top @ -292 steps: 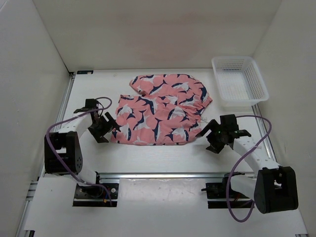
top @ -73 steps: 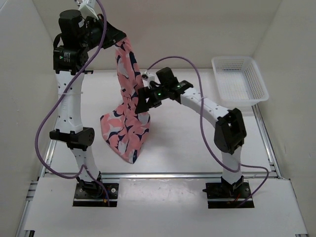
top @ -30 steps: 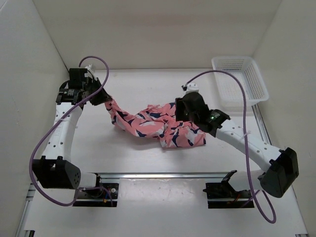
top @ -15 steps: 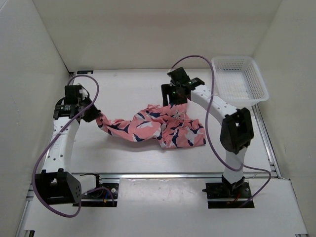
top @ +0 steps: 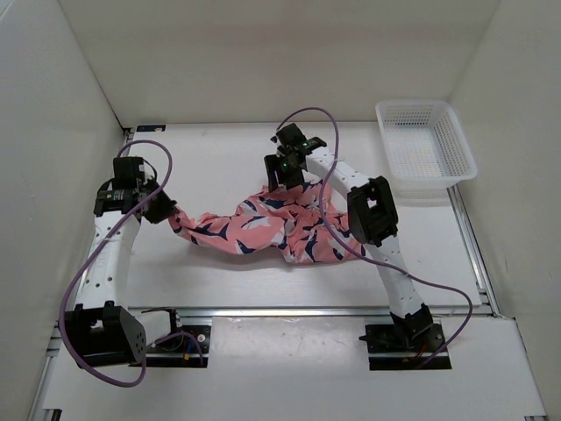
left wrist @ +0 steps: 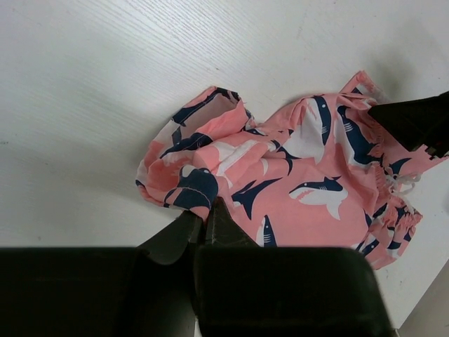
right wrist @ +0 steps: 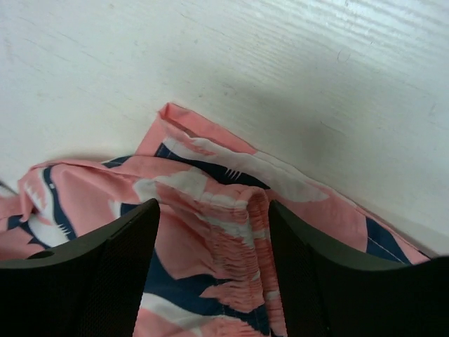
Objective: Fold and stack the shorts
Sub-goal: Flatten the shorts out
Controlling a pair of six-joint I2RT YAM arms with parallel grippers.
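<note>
The coral-pink shorts [top: 263,230] with navy-and-white sharks lie crumpled across the middle of the table. My left gripper [top: 168,213] is at their left end, shut on a bunched corner of the fabric. In the left wrist view its fingers [left wrist: 210,223] pinch that corner of the shorts [left wrist: 309,175]. My right gripper [top: 282,175] hangs over the shorts' far edge. In the right wrist view it [right wrist: 212,210] is open, and a ridge of the gathered waistband [right wrist: 242,232] rises between the two fingers without being clamped.
A white mesh basket [top: 425,145] stands at the back right corner. White walls close in the table on the left, back and right. The right arm's purple cable [top: 324,189] loops over the shorts. Bare table [top: 219,158] lies behind the shorts.
The right gripper has moved left along the shorts' far edge and come down over the waistband. The left gripper has closed on the fabric and risen.
</note>
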